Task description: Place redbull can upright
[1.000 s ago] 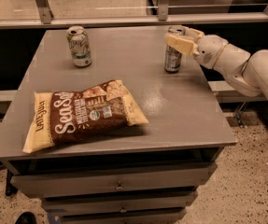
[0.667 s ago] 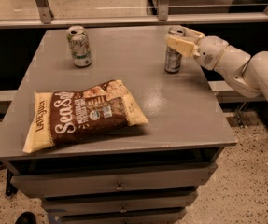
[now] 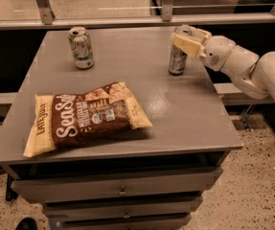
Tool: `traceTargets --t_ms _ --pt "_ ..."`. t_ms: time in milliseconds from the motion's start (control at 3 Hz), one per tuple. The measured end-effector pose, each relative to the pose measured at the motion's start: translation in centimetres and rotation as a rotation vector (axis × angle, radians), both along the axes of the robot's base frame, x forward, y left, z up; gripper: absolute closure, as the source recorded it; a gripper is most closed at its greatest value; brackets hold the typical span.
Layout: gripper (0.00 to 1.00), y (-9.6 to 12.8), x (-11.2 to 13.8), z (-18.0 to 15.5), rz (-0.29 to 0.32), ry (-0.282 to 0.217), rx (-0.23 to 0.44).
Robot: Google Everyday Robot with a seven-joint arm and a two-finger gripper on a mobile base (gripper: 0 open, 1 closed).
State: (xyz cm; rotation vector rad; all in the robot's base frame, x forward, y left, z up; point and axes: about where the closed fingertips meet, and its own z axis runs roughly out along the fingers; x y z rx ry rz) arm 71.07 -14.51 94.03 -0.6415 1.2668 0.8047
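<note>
With the redbull can (image 3: 177,61) standing upright at the table's (image 3: 175,109) 2 o'clock edge and the claw (image 3: 185,36) opening around its top from 3 o'clock, placement appears nearly complete; the next move calls for backing away without tipping it.

White rounded arm (image 3: 252,68), cream gripper (image 3: 187,36) by table (image 3: 222,110) edge

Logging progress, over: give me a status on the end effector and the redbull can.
End effector at top of redbull can, table's far right corner. Can standing upright on table. Chip bag and white-green can well apart.
</note>
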Motion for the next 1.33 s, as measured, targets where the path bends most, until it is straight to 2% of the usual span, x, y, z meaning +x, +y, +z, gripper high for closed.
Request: traceTargets --t_ms 333,667,1000,1333 --pt "0.00 -0.1 -0.6 0.4 0.002 -0.006 -0.004" --pt "0.00 -0.4 -1.3 0.7 -0.004 -0.013 -0.012" --pt "0.00 -2.5 -3.8 1.5 -0.029 -0.015 -0.065" --pt "0.00 -5.9 -7.5 2.0 -0.071 0.009 -0.136"
